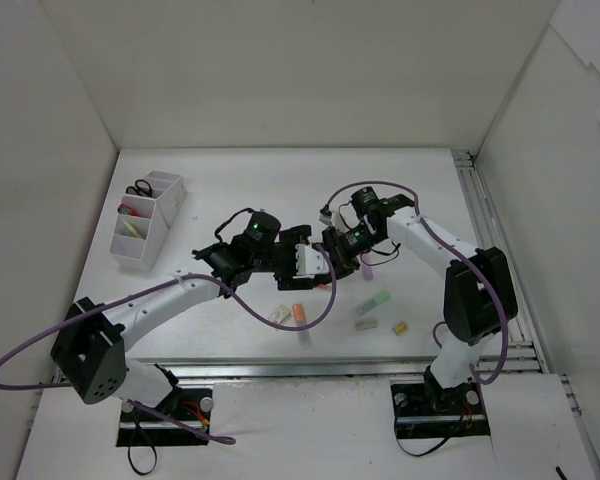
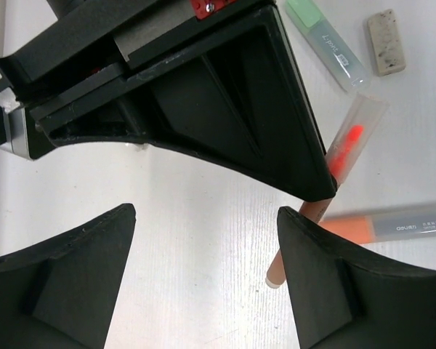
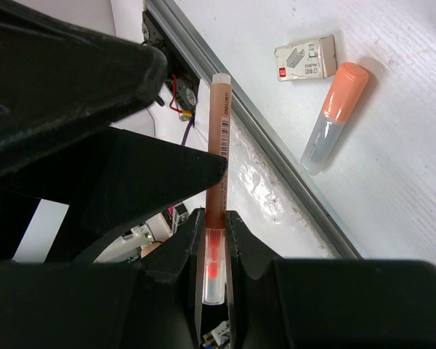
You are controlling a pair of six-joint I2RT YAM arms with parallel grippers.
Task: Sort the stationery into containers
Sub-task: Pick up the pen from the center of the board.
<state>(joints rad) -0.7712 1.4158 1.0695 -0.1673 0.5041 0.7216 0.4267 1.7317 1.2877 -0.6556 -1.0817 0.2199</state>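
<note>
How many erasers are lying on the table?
3. The boxed eraser lies beside the orange highlighter; the grey eraser beside the green highlighter; the tan eraser further right. More may be hidden.

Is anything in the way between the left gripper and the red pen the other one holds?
No, nothing visible. The right gripper pinches the pen near its capped end. The other end pokes into the gap of the open left gripper, right beside one finger.
</note>
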